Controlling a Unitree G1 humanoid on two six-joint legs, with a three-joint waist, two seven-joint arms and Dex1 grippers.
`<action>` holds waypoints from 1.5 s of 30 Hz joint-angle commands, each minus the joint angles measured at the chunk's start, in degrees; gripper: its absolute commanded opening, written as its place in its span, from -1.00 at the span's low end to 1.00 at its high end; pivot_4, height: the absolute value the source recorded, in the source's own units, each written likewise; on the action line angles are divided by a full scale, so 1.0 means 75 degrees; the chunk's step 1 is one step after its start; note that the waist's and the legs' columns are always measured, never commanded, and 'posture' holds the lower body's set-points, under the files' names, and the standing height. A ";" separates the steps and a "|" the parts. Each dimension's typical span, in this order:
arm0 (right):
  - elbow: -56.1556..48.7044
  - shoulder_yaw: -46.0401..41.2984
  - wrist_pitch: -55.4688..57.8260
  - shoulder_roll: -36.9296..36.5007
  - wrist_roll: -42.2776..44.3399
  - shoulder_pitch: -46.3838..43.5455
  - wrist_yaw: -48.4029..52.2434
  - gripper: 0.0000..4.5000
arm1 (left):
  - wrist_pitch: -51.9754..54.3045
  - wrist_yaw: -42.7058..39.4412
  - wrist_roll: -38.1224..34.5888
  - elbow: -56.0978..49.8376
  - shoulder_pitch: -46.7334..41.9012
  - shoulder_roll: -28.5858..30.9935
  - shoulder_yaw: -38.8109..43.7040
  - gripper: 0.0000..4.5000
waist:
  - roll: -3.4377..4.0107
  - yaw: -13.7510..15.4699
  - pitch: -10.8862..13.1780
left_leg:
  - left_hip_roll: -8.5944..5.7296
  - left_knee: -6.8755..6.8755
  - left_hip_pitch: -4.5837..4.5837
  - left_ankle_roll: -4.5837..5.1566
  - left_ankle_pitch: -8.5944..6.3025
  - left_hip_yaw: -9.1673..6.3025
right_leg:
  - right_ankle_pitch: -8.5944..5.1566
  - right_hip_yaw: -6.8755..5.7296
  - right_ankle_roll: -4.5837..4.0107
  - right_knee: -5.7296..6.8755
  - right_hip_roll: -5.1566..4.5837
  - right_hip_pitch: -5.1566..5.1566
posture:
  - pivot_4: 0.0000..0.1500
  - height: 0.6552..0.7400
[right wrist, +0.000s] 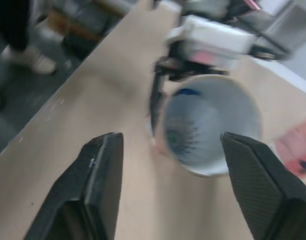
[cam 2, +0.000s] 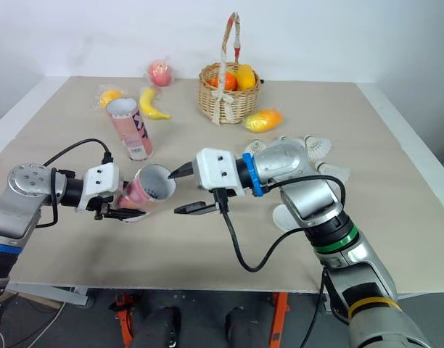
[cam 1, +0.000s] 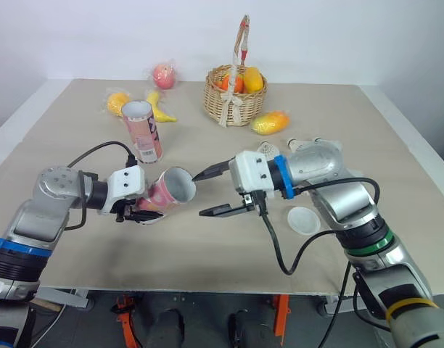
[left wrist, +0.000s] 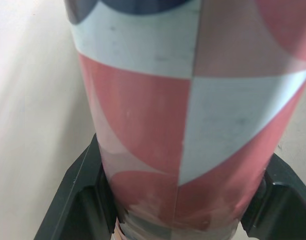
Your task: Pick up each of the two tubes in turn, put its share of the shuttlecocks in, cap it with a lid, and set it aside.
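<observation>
Grips the pink tube near its base in the left pincer, long axis tilted up and across so the open mouth faces the right pincer, which is spread wide and empty just beside the rim. Leaves the right arm nearer the loose shuttlecocks and the lid. Looks straight down the bore from the right wrist, revealing what seems a shuttlecock already inside, which the head views' slant on the mouth cannot settle.

Silver arms, blue bands, black cables
</observation>
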 commanded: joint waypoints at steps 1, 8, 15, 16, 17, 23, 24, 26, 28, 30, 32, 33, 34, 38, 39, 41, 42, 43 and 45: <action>0.0964 -0.0948 0.0806 0.0210 -0.0712 0.0506 -0.2310 0.54 | 0.0142 -0.0087 -0.0066 -0.0117 0.0358 -0.0121 -0.0377 0.20 | -0.0010 0.0000 -0.0021 | 0.0001 0.0000 0.0001 0.0000 0.0000 0.0002 | 0.0000 0.0000 -0.0004 0.0002 0.0000 0.0002 | 1.00 1.00; 0.1363 -0.1636 0.3070 0.1648 -0.1501 0.1031 -0.5728 0.54 | 0.0136 -0.0104 -0.0076 -0.0193 0.0525 -0.0038 -0.0334 0.20 | 0.0030 -0.0034 -0.0037 | -0.0012 -0.0012 0.0001 0.0003 -0.0003 0.0017 | -0.0014 0.0025 -0.0034 0.0048 -0.0003 -0.0026 | 1.00 1.00; 0.2159 -0.1859 0.3028 0.2363 -0.1736 0.0509 -0.6874 0.54 | 0.0010 -0.0125 -0.0030 -0.0084 0.0463 -0.0061 -0.0340 0.20 | 0.0039 -0.0036 -0.0042 | -0.0011 -0.0013 0.0002 0.0004 -0.0004 0.0008 | -0.0025 0.0019 -0.0026 0.0059 0.0004 -0.0027 | 1.00 1.00; 0.2360 -0.1838 0.2953 0.2372 -0.1784 0.0419 -0.6952 0.54 | 0.0010 -0.0125 -0.0028 -0.0074 0.0458 -0.0064 -0.0342 0.20 | 0.0039 -0.0036 -0.0042 | -0.0011 -0.0012 0.0002 0.0004 -0.0004 0.0009 | -0.0025 0.0019 -0.0026 0.0057 0.0003 -0.0025 | 1.00 1.00; 0.2582 -0.1864 0.2937 0.2398 -0.1785 0.0323 -0.7022 0.54 | 0.0014 -0.0124 -0.0025 -0.0070 0.0455 -0.0064 -0.0345 0.20 | 0.0040 -0.0037 -0.0042 | -0.0013 -0.0012 0.0002 0.0004 -0.0004 0.0011 | -0.0024 0.0020 -0.0025 0.0055 0.0001 -0.0025 | 1.00 1.00; 0.3926 -0.1843 0.2557 0.2482 -0.2034 -0.0240 -0.7488 0.54 | 0.0138 -0.0069 -0.0102 -0.0154 0.0468 -0.0089 -0.0283 0.20 | 0.0040 -0.0045 -0.0041 | -0.0013 -0.0014 0.0003 0.0004 -0.0004 0.0009 | -0.0024 0.0019 -0.0028 0.0055 0.0002 -0.0027 | 1.00 1.00; 0.4244 -0.1853 0.2379 0.2518 -0.2067 -0.0408 -0.7588 0.54 | 0.0163 -0.0061 -0.0128 -0.0172 0.0473 -0.0101 -0.0263 0.20 | 0.0042 -0.0052 -0.0040 | -0.0012 -0.0014 0.0004 0.0005 -0.0004 0.0010 | -0.0025 0.0020 -0.0028 0.0056 0.0003 -0.0026 | 1.00 1.00; 0.4932 -0.1921 0.2012 0.2602 -0.2082 -0.0748 -0.7766 0.54 | 0.0209 -0.0049 -0.0178 -0.0209 0.0485 -0.0125 -0.0228 0.20 | 0.0042 -0.0061 -0.0040 | -0.0012 -0.0014 0.0004 0.0005 -0.0004 0.0011 | -0.0024 0.0020 -0.0027 0.0056 0.0003 -0.0027 | 1.00 1.00; 0.5723 -0.1939 0.1566 0.2683 -0.2119 -0.1126 -0.7895 0.54 | 0.0255 -0.0045 -0.0205 -0.0249 0.0491 -0.0138 -0.0204 0.20 | 0.0043 -0.0063 -0.0039 | -0.0011 -0.0015 0.0005 0.0005 -0.0004 0.0010 | -0.0025 0.0020 -0.0027 0.0056 0.0004 -0.0026 | 1.00 1.00; 0.6422 -0.1926 0.1164 0.2728 -0.2209 -0.1417 -0.8032 0.54 | 0.0288 -0.0041 -0.0208 -0.0278 0.0494 -0.0140 -0.0187 0.20 | 0.0043 -0.0062 -0.0040 | -0.0012 -0.0015 0.0005 0.0005 -0.0004 0.0009 | -0.0024 0.0019 -0.0027 0.0056 0.0004 -0.0026 | 1.00 1.00; 0.7157 -0.1955 0.0788 0.2744 -0.2294 -0.1683 -0.8212 0.54 | 0.0314 -0.0024 -0.0202 -0.0292 0.0485 -0.0149 -0.0187 0.20 | 0.0043 -0.0062 -0.0040 | -0.0014 -0.0018 0.0005 0.0005 -0.0004 0.0009 | -0.0024 0.0019 -0.0030 0.0054 0.0001 -0.0025 | 1.00 1.00; 0.7557 -0.1963 0.0581 0.2741 -0.2360 -0.1821 -0.8375 0.54 | 0.0329 -0.0014 -0.0206 -0.0310 0.0491 -0.0150 -0.0182 0.20 | 0.0043 -0.0062 -0.0040 | -0.0014 -0.0018 0.0005 0.0005 -0.0004 0.0009 | -0.0024 0.0019 -0.0031 0.0054 0.0000 -0.0023 | 1.00 1.00; 0.7892 -0.1986 0.0424 0.2744 -0.2390 -0.1941 -0.8490 0.54 | 0.0341 -0.0005 -0.0209 -0.0325 0.0497 -0.0150 -0.0177 0.20 | 0.0043 -0.0060 -0.0040 | -0.0018 -0.0021 0.0004 0.0005 -0.0004 0.0009 | -0.0024 0.0019 -0.0032 0.0053 -0.0003 -0.0024 | 1.00 1.00; 0.8795 -0.2099 -0.0044 0.2738 -0.2428 -0.2250 -0.8866 0.30 | 0.0402 0.0041 -0.0217 -0.0398 0.0531 -0.0166 -0.0147 0.20 | 0.0043 -0.0064 -0.0039 | -0.0026 -0.0028 0.0004 0.0005 -0.0005 0.0008 | -0.0027 0.0021 -0.0032 0.0053 -0.0010 -0.0025 | 1.00 1.00; 0.8919 -0.2102 -0.0144 0.2723 -0.2451 -0.2290 -0.8934 0.14 | 0.0418 0.0058 -0.0215 -0.0418 0.0541 -0.0173 -0.0142 0.20 | 0.0043 -0.0065 -0.0039 | -0.0027 -0.0029 0.0004 0.0005 -0.0005 0.0008 | -0.0027 0.0020 -0.0032 0.0053 -0.0010 -0.0025 | 1.00 1.00; 0.9015 -0.2112 -0.0263 0.2693 -0.2449 -0.2343 -0.8923 -0.27 | 0.0440 0.0086 -0.0209 -0.0457 0.0568 -0.0177 -0.0121 0.20 | 0.0043 -0.0064 -0.0039 | -0.0027 -0.0030 0.0004 0.0005 -0.0005 0.0004 | -0.0028 0.0019 -0.0033 0.0053 -0.0010 -0.0024 | 1.00 1.00; 0.9049 -0.2116 -0.0302 0.2687 -0.2447 -0.2363 -0.8912 -0.49 | 0.0448 0.0095 -0.0207 -0.0470 0.0577 -0.0177 -0.0114 0.20 | 0.0044 -0.0064 -0.0039 | -0.0027 -0.0030 0.0004 0.0005 -0.0005 0.0005 | -0.0028 0.0019 -0.0033 0.0053 -0.0011 -0.0025 | 1.00 1.00; 0.9052 -0.2118 -0.0337 0.2680 -0.2441 -0.2368 -0.8874 -0.69 | 0.0457 0.0102 -0.0212 -0.0487 0.0590 -0.0174 -0.0107 0.20 | 0.0044 -0.0064 -0.0039 | -0.0028 -0.0031 0.0004 0.0005 -0.0005 0.0005 | -0.0028 0.0019 -0.0034 0.0052 -0.0011 -0.0025 | 1.00 1.00; 0.8943 -0.2101 -0.0363 0.2657 -0.2433 -0.2331 -0.8729 -0.97 | 0.0464 0.0122 -0.0218 -0.0514 0.0612 -0.0169 -0.0098 0.20 | 0.0044 -0.0064 -0.0039 | -0.0028 -0.0031 0.0004 0.0005 -0.0005 0.0004 | -0.0028 0.0019 -0.0034 0.0053 -0.0011 -0.0024 | 1.00 1.00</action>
